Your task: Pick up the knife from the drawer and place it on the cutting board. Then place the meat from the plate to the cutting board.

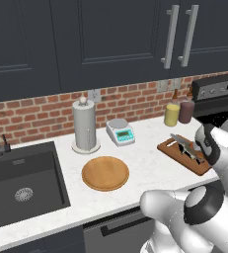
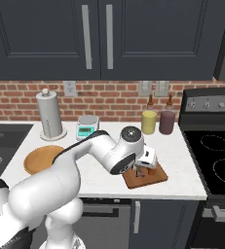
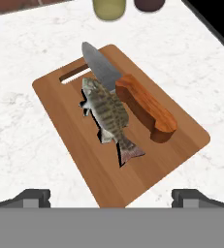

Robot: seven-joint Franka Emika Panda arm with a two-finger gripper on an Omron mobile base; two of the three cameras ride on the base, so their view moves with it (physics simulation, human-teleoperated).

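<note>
1. Fish-shaped meat [image 3: 107, 114] lies on the board [image 3: 147, 160], touching the knife [image 3: 133, 97].
2. Fingers [image 3: 111, 196] spread open above, holding nothing.
3. Meat looks light, slippery; best pinched mid-body.

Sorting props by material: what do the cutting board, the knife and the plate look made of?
Cutting board: reddish-brown wood, matte, faint grain lines.
Knife: grey blade with a soft sheen, probably steel; glossy orange handle, wood or plastic.
Plate: tan wood, matte, darker rim.
</note>
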